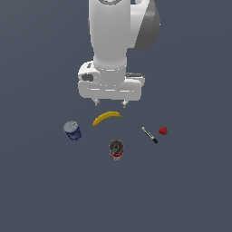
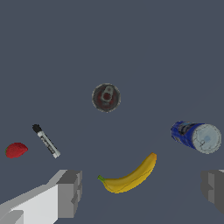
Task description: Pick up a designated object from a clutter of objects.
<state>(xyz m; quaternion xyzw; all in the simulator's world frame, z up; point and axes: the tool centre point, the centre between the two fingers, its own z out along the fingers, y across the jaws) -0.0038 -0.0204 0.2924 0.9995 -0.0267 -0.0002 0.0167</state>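
Note:
The curved yellow banana (image 1: 107, 118) with a greenish tip lies on the dark floor; it shows in the wrist view (image 2: 130, 176) between my fingers. My gripper (image 1: 109, 103) is open and empty, hovering above the banana, just behind it in the exterior view. One finger (image 2: 70, 193) and the other finger (image 2: 213, 188) stand wide apart. The blue can (image 1: 72, 130) (image 2: 196, 136) lies at the exterior view's left. The red can (image 1: 116, 150) (image 2: 106, 97) stands in front. The black-and-white marker (image 1: 149, 135) (image 2: 46, 141) and the strawberry (image 1: 162, 131) (image 2: 16, 150) lie at the right.
The dark grey floor (image 1: 190, 190) stretches around the clutter. The white arm (image 1: 113, 41) rises above the gripper and hides the floor behind it.

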